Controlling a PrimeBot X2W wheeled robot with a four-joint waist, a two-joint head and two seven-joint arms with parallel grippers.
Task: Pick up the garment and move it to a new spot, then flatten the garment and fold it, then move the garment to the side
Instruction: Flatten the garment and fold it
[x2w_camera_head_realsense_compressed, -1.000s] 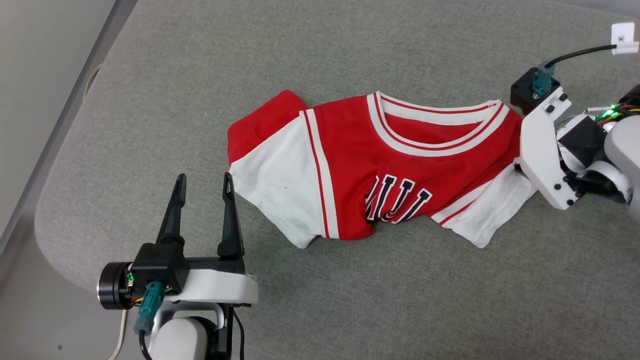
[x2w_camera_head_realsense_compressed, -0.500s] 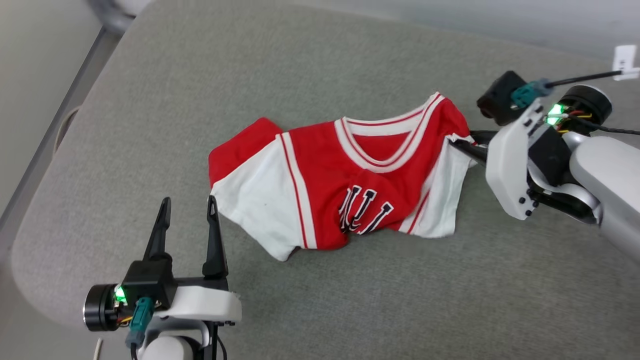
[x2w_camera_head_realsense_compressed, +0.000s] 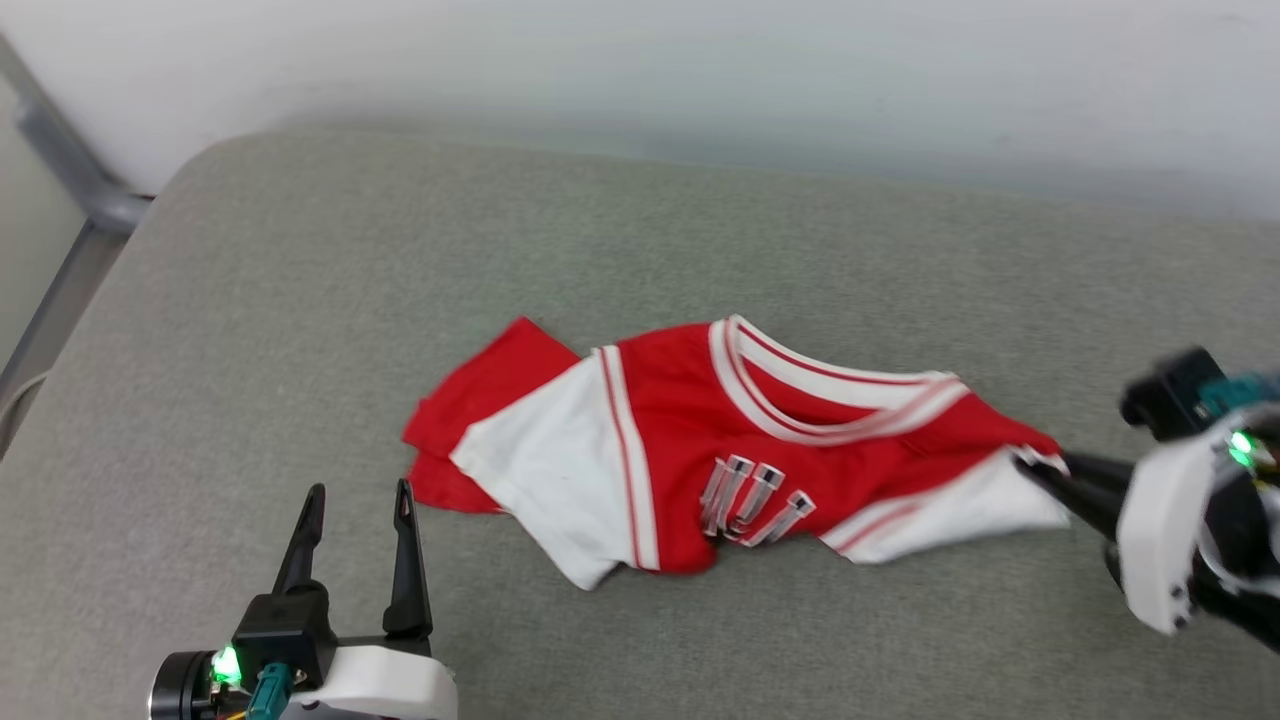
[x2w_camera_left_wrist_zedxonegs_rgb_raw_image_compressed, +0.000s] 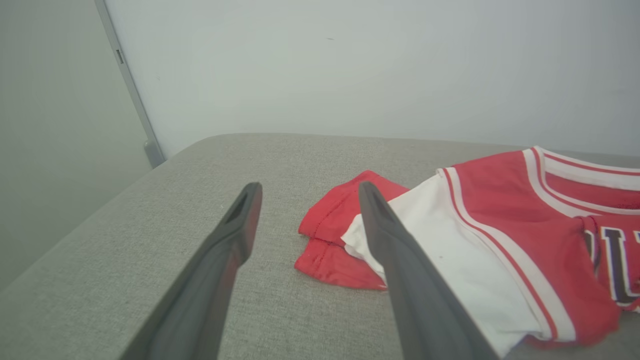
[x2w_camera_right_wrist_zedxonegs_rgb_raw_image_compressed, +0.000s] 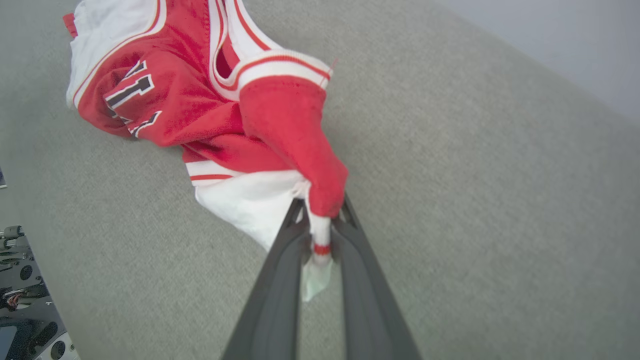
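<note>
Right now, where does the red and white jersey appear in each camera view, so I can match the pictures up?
Head view: the garment lies mid-frame on the grey cushion, stretched toward the right gripper.
Left wrist view: garment in the right half, rumpled.
Right wrist view: garment upper left, its sleeve edge pinched by the right gripper.
Shared landmark: the striped collar.
</note>
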